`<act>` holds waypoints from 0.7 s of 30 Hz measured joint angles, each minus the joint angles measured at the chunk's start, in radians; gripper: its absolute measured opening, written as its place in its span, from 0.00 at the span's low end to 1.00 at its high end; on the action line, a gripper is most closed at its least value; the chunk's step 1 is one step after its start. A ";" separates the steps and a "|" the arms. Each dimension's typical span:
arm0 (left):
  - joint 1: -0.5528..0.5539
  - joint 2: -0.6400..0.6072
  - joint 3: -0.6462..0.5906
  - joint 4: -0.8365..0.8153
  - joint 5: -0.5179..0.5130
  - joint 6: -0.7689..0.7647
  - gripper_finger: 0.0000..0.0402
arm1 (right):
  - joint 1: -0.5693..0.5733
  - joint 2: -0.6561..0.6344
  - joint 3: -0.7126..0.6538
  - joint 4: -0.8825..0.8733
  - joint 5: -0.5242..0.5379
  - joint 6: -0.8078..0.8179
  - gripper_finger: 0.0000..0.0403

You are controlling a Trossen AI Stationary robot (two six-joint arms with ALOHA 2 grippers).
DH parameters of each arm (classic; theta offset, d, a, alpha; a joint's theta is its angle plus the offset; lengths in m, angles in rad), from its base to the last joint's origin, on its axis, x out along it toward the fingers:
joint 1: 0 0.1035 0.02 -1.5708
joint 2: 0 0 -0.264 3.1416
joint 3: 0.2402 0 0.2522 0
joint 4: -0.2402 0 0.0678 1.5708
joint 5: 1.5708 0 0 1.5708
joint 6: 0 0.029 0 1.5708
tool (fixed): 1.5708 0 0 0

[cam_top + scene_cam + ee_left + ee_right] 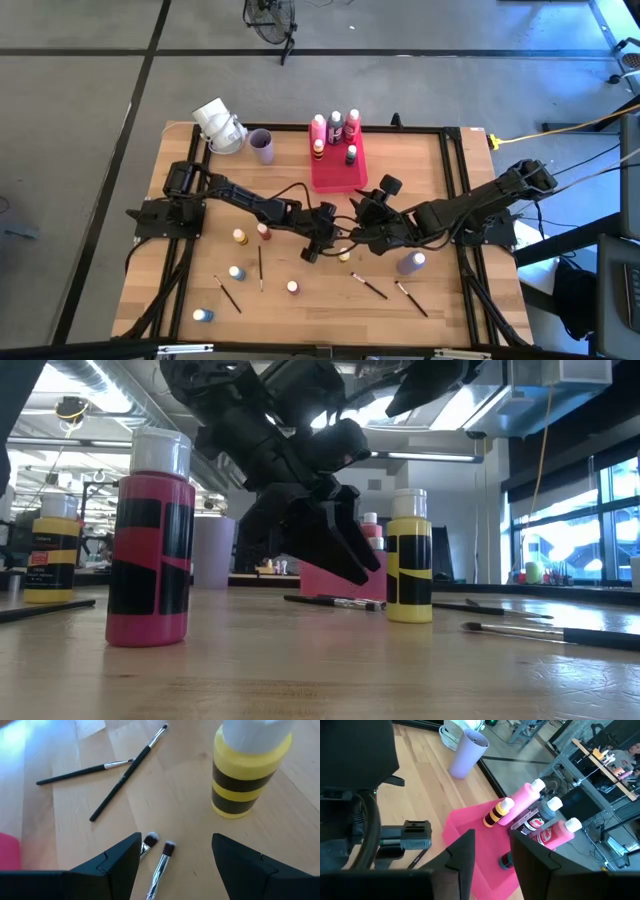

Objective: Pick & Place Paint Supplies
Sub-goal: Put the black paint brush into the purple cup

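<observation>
Bright, even overhead light; window glare at low view's right; left wrist view's near edges blurred.

Lilac cup [262, 146] beside pink-red tray [338, 176]; wooden table [440, 295].

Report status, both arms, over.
Left gripper open over two thin pale-tipped paintbrushes. Right gripper empty above pink-red tray. Yellow striped bottle close by.

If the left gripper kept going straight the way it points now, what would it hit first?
Most likely the two brush tips lying between the open left gripper's fingers, then the table. The yellow bottle stands off to one side, though depth is hard to judge.
</observation>
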 joint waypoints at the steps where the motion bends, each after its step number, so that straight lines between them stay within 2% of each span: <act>1: 0.000 0.007 0.000 0.009 0.002 0.000 0.60 | 0.000 0.000 0.000 0.000 0.000 0.000 0.32; 10: -0.001 0.088 0.003 0.075 0.025 -0.010 0.60 | -0.001 0.000 0.000 0.004 -0.015 0.000 0.32; 21: 0.029 0.100 0.005 0.047 0.089 -0.122 0.60 | -0.001 0.000 0.000 0.002 -0.018 -0.001 0.32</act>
